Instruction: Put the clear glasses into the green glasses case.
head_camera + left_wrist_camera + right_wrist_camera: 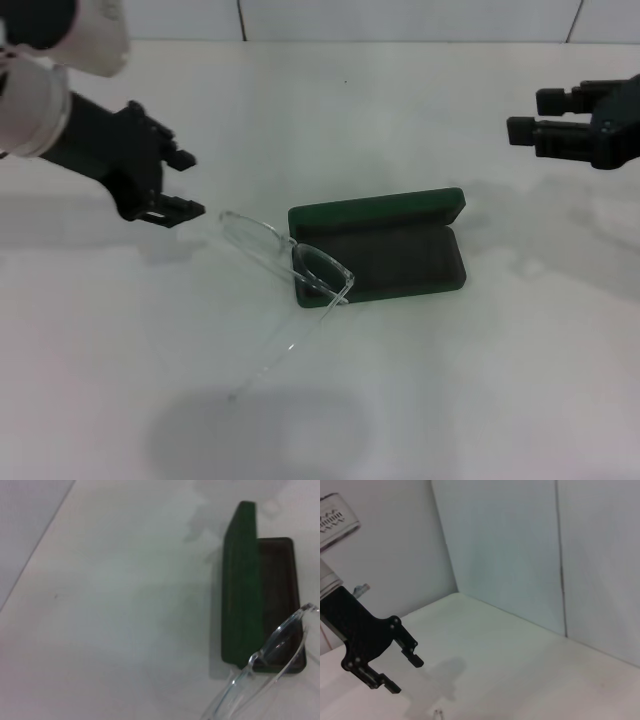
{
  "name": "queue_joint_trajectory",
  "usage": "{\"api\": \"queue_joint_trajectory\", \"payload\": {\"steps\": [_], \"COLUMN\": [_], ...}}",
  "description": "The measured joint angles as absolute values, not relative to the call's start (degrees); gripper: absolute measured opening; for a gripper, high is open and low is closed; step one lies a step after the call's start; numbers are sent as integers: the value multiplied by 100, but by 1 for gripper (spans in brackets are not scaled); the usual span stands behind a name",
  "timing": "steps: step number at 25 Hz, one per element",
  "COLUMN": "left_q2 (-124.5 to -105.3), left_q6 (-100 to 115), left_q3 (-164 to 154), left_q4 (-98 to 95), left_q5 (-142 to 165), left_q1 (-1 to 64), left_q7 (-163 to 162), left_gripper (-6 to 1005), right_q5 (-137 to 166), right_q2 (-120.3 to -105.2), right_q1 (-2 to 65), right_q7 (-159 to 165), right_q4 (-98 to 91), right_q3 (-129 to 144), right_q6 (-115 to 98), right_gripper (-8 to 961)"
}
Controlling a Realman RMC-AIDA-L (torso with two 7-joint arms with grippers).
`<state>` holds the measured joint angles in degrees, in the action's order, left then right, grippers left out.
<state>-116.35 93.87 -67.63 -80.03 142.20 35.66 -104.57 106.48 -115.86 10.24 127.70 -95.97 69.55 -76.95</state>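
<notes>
Left tool [183, 183] open, empty, just beside clear transparent plastic glasses [290, 262] leaning on open dark green rectangular case [385, 250]. Right tool [523, 117] open, well apart.

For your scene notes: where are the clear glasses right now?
In the head view, the clear glasses lean on the open green glasses case's left end, near the left gripper.

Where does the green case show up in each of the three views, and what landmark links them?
Head view: the open green case lies at centre, lid raised at the back.
Left wrist view: case at the right side, standing lengthwise, the glasses leaning over its near end.
Right wrist view: not in it; only the left gripper shows.
Shared landmark: the glasses, on the case's end in the head and left wrist views.
</notes>
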Motion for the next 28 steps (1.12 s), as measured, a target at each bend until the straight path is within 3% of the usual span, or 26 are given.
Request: {"api": "queue_joint_trajectory", "payload": {"steps": [5, 9, 17, 28], "left_q2": [-11807, -11955, -11967, -11927], "left_q6": [9384, 9335, 8814, 8947], "left_q3": [-7055, -7152, -7273, -7521], "left_q4": [-7898, -7563, -6633, -6355], "left_q5": [14462, 14676, 14679, 15374], "left_q1": [3896, 4249, 4762, 4890], "left_q7": [-10468, -10466, -10446, -10428], "left_gripper": [558, 555, 553, 551], "right_q5": [10496, 10286, 10038, 9819], "right_q2": [-11582, -11573, -11556, -11554], "right_q1": [1030, 1033, 999, 1038], "right_q7": [12502, 12243, 11815, 11560], "right_q4": [-9266, -9074, -8596, -8259], "right_q3": [6891, 6681, 6495, 6283], "right_q6": [-7666, -7701, -7795, -7908], "right_gripper": [501, 501, 500, 498]}}
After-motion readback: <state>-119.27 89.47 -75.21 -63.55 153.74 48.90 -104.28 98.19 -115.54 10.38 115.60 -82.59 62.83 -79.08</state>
